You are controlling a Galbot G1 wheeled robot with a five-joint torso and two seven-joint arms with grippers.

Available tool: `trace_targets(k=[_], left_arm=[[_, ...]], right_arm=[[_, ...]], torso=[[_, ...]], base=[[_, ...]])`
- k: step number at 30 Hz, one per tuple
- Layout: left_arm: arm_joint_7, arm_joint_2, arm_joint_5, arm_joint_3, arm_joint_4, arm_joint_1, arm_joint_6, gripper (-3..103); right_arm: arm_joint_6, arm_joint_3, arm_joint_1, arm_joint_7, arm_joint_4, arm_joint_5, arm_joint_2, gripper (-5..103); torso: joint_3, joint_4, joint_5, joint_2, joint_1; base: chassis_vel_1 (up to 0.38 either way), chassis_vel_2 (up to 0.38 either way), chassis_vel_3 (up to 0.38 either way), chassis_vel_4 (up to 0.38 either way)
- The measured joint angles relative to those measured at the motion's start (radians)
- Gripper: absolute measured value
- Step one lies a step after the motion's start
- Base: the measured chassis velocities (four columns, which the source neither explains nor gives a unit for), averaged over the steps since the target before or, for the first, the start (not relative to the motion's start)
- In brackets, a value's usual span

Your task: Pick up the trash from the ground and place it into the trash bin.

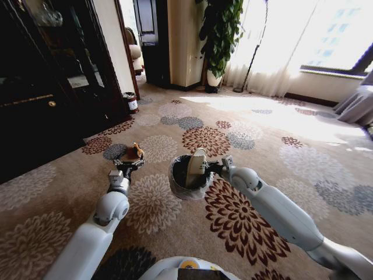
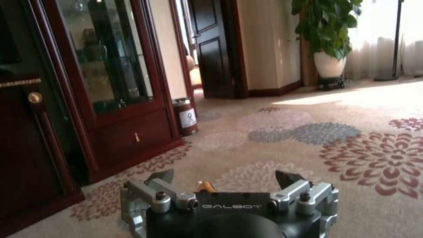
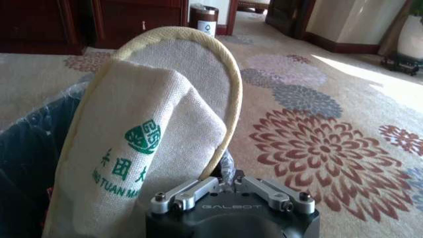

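Slipper [image 1: 196, 165] standing in trash bin [image 1: 185, 189] (bag-lined); rim pinched in right gripper. Left gripper [image 1: 129, 164] spread wide, idle beside.

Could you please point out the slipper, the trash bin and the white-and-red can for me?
slipper [image 3: 126, 144], right wrist view, on its fabric upper by the green print.
trash bin [image 1: 179, 188], head view, on its outer wall.
white-and-red can [image 2: 185, 117], left wrist view, on its white label.

Head cam looks down over the carpet [image 1: 175, 122]; both wrist cams sit low, facing the same white-and-red can [image 2: 186, 116].
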Motion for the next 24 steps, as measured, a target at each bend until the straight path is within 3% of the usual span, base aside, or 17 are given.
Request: trace_targets(k=[2,4,7,13,24], left_arm=[[0.066,-0.007,0.034,-0.017,0.088,0.017,-0.025,100],[0.070,-0.015,0.037,-0.012,0.129,0.020,-0.030,100],[0.057,-0.032,-0.006,0.005,0.172,0.028,-0.025,100],[0.048,-0.037,-0.084,0.002,0.185,0.028,0.006,100],[0.036,-0.056,-0.094,0.008,0.224,0.014,0.014,100]], right_arm=[[0.008,0.006,-0.008,-0.001,-0.003,-0.012,-0.001,1],[0.025,0.009,-0.009,-0.001,-0.012,-0.025,0.002,1],[0.066,0.017,-0.011,-0.001,-0.044,-0.083,0.010,1],[0.071,0.026,-0.013,-0.001,-0.049,-0.093,0.014,1],[0.071,0.022,-0.013,-0.001,-0.048,-0.092,0.038,1]], torso=[[0.000,-0.0003,0.0005,0.000,0.000],[0.000,-0.0001,0.0003,0.000,0.000],[0.000,0.0005,0.0002,0.000,0.000],[0.000,-0.0002,0.0003,0.000,0.000],[0.000,0.0000,0.0003,0.000,0.000]], base=[[0.000,0.000,0.000,0.000],[0.000,0.000,0.000,0.000],[0.000,0.000,0.000,0.000],[-0.004,0.005,0.002,-0.010],[-0.041,0.151,0.040,-0.142]])
